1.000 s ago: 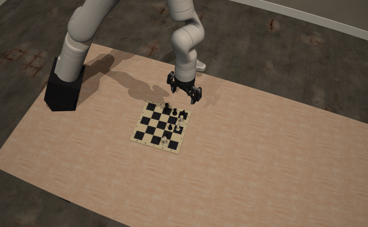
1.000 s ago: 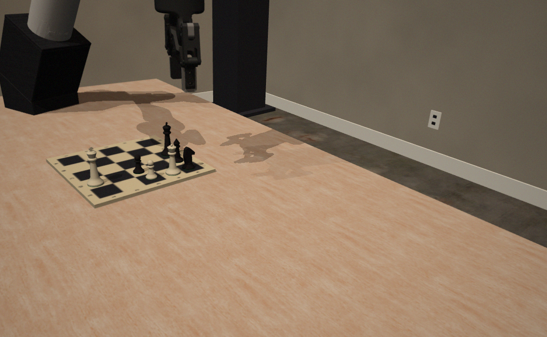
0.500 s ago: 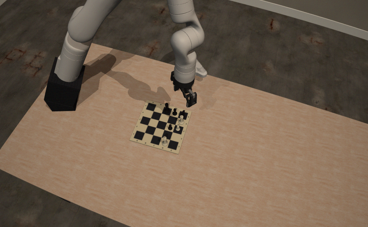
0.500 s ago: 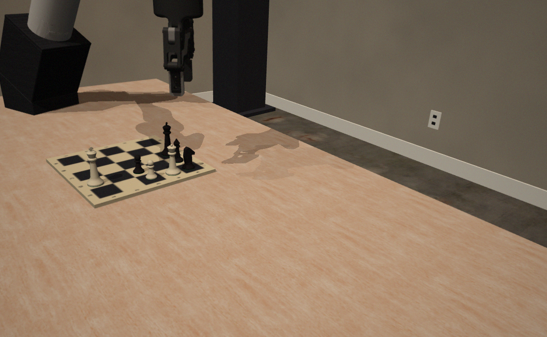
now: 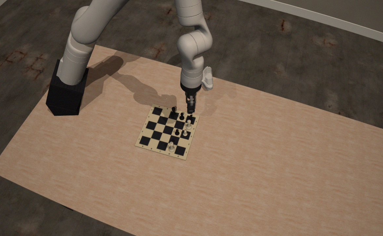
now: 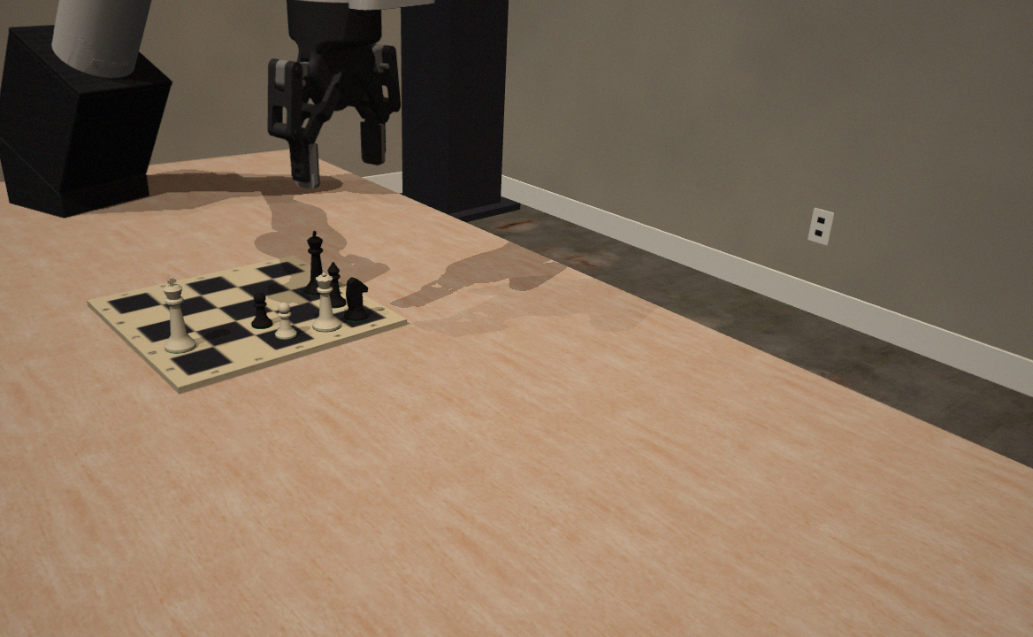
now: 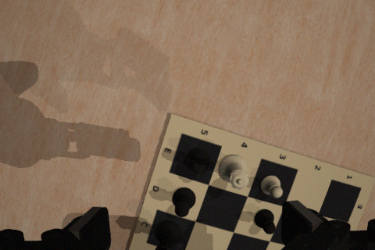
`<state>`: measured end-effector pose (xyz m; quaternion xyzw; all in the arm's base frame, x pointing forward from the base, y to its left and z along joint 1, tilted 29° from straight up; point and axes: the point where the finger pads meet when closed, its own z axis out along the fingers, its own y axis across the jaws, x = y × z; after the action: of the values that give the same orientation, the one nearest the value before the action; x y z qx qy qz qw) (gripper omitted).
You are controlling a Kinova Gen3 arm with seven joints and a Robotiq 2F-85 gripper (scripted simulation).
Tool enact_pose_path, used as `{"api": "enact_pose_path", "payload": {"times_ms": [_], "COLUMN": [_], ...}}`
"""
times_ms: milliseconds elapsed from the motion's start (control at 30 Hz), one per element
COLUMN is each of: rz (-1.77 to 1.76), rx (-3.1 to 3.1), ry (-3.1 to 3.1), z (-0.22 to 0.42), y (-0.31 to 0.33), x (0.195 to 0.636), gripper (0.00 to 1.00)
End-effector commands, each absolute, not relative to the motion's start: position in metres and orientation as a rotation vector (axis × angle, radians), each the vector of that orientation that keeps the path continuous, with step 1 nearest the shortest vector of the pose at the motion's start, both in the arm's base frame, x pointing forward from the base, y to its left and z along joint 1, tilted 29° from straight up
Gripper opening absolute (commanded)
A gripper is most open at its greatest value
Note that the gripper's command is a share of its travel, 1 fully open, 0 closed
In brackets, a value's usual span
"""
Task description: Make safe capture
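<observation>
Begin at the near side of the pale, wood-grained worktop (image 5: 245, 164) (image 6: 552, 491) (image 7: 254, 47). Your square cream board with black squares (image 5: 187, 156) (image 6: 174, 379) (image 7: 301, 162) lies flat on it and carries all seven pieces, each upright. Nearest you in the exterior view, locate the tall cream king (image 5: 171, 147) (image 6: 177, 317) on D1. Next, identify the small cream pawn (image 5: 185, 132) (image 6: 286, 323) (image 7: 270, 185) on E3, with the small black pawn (image 5: 177, 132) (image 6: 260, 312) (image 7: 264, 219) beside it on D3. The cream queen (image 5: 188, 124) (image 6: 325, 304) (image 7: 233, 167) occupies E4.

On the far rank, you find the black knight (image 5: 190, 118) (image 6: 355, 301) (image 7: 197, 160) on E5, directly behind the queen, the black bishop (image 5: 181, 116) (image 6: 335, 288) (image 7: 183, 200) on D5, and the tall black king (image 5: 173, 111) (image 6: 315, 265) (image 7: 168, 232) on C5.

Your black two-fingered pincer (image 5: 190, 110) (image 6: 340, 162) (image 7: 195, 226) is raised above the worktop, apart from the pieces. Its fingers stand wide, with nothing gripped.

Farther back, your pale grey arm (image 5: 82, 28) (image 6: 96, 39) rises from the black angular mounting block (image 5: 63, 101) (image 6: 112, 142). Beyond the worktop, note the black upright column (image 6: 453, 103) and the grey-brown wall (image 6: 662, 87) with its white outlet plate (image 6: 820, 226)
</observation>
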<state>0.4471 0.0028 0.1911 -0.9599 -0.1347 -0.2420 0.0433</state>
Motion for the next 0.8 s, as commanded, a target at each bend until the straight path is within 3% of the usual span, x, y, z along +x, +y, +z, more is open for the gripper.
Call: {"api": "enact_pose_path", "payload": {"times_ms": [0,767], "rz": [-0.714,-0.542], "rx": [-2.939,-2.61], "ry": [-0.294,0.982], "z": [0.188,0.178], "y": [0.006,0.008], "x": [0.447,0.453], "gripper": [1.0,1.0]}}
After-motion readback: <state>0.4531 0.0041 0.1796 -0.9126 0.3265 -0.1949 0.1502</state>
